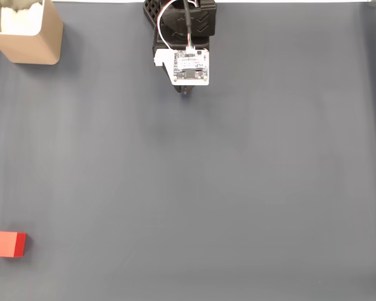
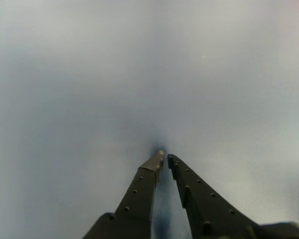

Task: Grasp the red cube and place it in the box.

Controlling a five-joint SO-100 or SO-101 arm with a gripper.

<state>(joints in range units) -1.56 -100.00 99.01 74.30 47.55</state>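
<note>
The red cube [image 1: 7, 244] lies on the grey mat at the lower left of the fixed view. The tan box [image 1: 31, 34] with its white interior stands at the top left corner. My arm is folded at the top centre, and my gripper [image 1: 186, 91] points down just below the white circuit board, far from both cube and box. In the wrist view the gripper [image 2: 165, 158] comes up from the bottom edge with its two dark fingers nearly touching at the tips, shut on nothing, close over bare mat.
A grey mat [image 1: 238, 188] covers the whole table, with wide free room between the arm, the cube and the box. The arm's black base [image 1: 182, 19] and white board [image 1: 191, 66] sit at the top centre.
</note>
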